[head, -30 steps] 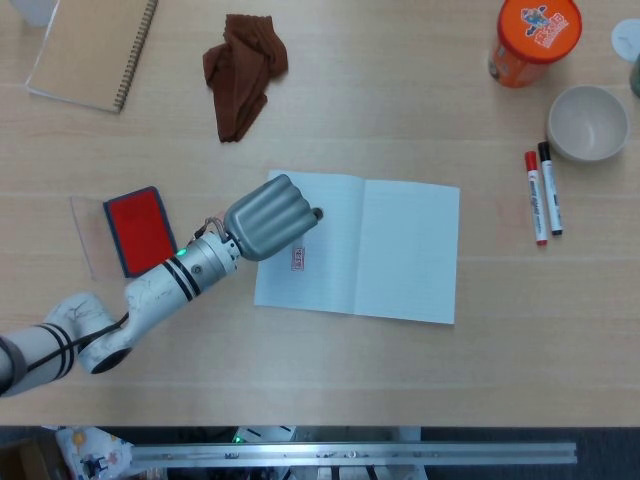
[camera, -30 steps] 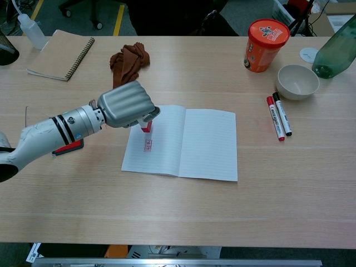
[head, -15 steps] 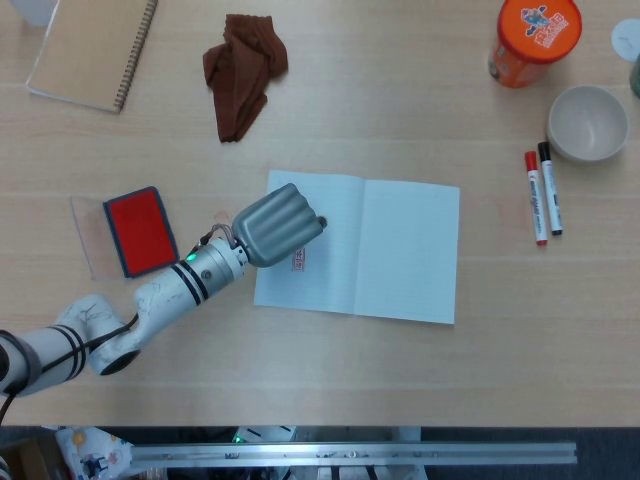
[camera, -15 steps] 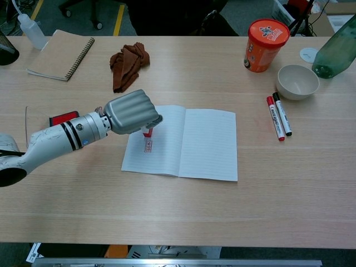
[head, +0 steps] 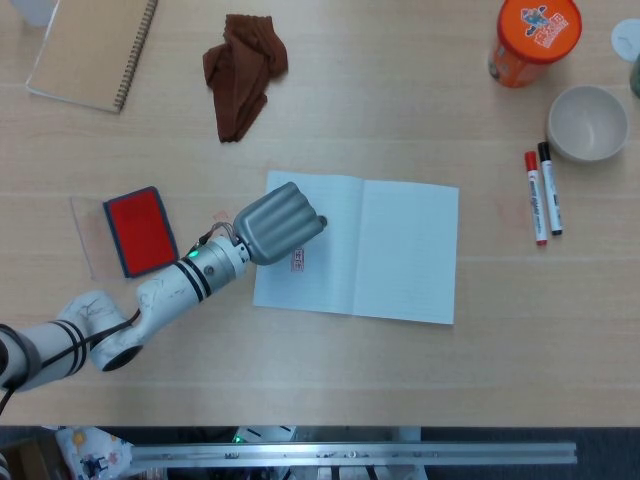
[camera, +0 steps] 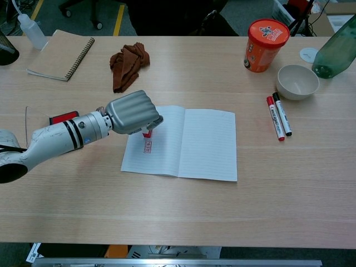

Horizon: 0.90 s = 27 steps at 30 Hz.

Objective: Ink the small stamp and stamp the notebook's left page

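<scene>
Chest view shows the left hand [camera: 132,112] curled around the small red stamp [camera: 147,132], gripping it above the left page of the open notebook [camera: 181,143]; whether the stamp's base touches the paper I cannot tell. A red printed mark [camera: 148,146] sits on that page just in front of the stamp. The red ink pad [head: 139,229] lies on the table [head: 330,380] to the left of the notebook, near the forearm. Two markers [head: 543,193] lie well to the notebook's right, beside a pale bowl [head: 586,122]. The right hand appears in neither view.
</scene>
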### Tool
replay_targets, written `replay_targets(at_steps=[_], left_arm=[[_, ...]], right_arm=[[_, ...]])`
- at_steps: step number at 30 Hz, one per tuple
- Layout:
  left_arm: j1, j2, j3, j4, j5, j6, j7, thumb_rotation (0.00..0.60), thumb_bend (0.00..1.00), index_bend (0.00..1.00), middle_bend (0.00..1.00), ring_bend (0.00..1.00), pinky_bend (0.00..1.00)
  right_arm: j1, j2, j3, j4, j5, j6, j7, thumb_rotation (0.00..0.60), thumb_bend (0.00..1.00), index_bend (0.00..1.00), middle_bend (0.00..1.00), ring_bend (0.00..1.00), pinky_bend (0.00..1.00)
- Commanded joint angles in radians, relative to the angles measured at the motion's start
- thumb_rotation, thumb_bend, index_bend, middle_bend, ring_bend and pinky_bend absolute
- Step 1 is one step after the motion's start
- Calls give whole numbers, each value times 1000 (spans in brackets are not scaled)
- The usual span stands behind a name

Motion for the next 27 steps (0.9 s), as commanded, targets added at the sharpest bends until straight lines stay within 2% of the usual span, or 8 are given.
replay_targets(at_steps=[1,12,27], left_arm=[[-4,5,-3,-14,-12,-15,13,600,329,637,994,1000,1000],[-7,16,-13,-45,-45,-34,51,600,329,621,990,1000,1000],[44,157,-36,-183,-21,144,66,600,329,619,989,1000,1000]], right_arm=[[-1,-1,0,2,1,-1,2,600,216,341,492,512,556],[-5,-1,1,10,4,2,9,600,216,341,492,512,556],[7,-12,6,8,-9,-5,10,600,215,341,492,512,556]])
